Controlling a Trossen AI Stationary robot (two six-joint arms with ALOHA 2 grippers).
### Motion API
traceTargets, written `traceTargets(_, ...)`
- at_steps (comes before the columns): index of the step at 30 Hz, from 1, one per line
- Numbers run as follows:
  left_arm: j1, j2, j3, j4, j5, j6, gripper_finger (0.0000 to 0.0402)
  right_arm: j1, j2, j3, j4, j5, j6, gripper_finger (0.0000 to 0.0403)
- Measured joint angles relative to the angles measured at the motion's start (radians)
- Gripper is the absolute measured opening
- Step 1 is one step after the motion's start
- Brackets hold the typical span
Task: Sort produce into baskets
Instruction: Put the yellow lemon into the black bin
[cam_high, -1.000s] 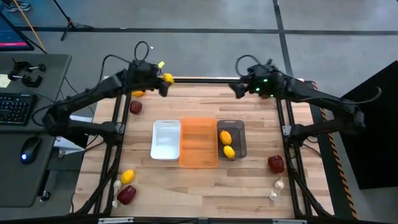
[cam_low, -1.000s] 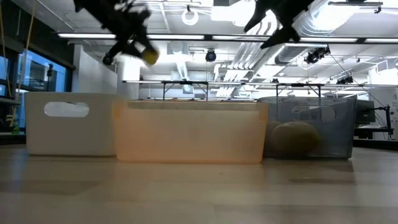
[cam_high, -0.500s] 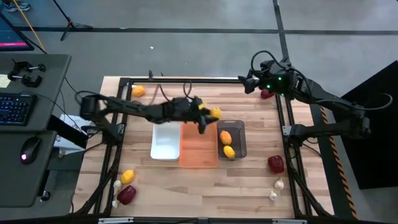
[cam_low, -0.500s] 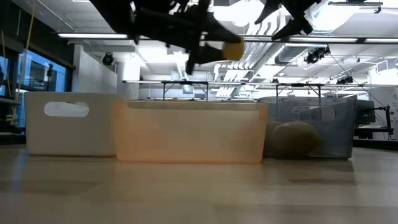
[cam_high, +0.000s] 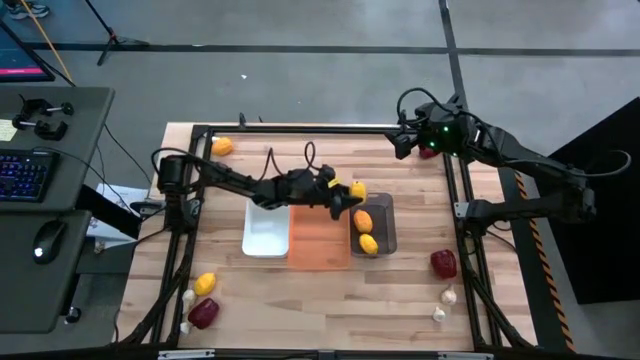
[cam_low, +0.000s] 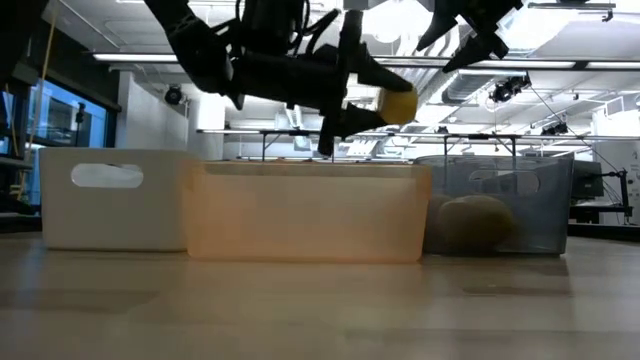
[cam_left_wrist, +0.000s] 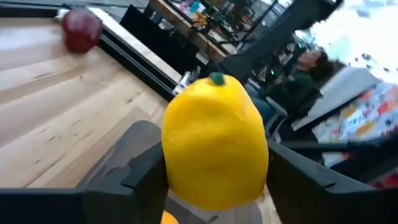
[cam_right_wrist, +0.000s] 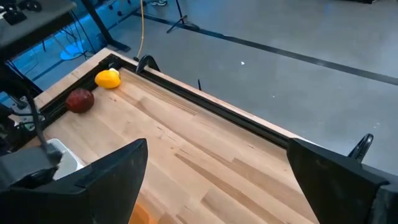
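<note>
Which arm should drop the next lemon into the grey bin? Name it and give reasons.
Left. The left gripper already holds a lemon at the grey bin; the right gripper is open, at the table's far edge.

Robotics lab in an open industrial hall

A wooden table (cam_high: 320, 300) in a black metal frame stands on bare grey concrete. At nine o'clock, a grey desk (cam_high: 50, 200) carries a keyboard (cam_high: 22, 175) and a mouse (cam_high: 47, 241). The low view shows exposed ceiling ducts (cam_low: 520, 40), strip lights and further workbenches (cam_low: 330, 140) behind.
</note>
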Motion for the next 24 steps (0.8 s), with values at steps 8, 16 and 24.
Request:
traceTargets(8,-0.004,-0.007,0.119,-0.158,0.194,0.192,0.0318,0.001,0.0,0.0,0.0,-0.005,0.05,0.0374)
traceTargets(16,0.054,-0.203,0.199,-0.62,0.359,0.42,0.0329,0.018,-0.005,0.0,0.04,-0.161,0.196,0.0374)
traceTargets(24,-0.016,-0.52,0.154,-1.089,0.281,0.569,0.0329,0.151,0.0,0.0,0.102,-0.139,0.287,0.0374)
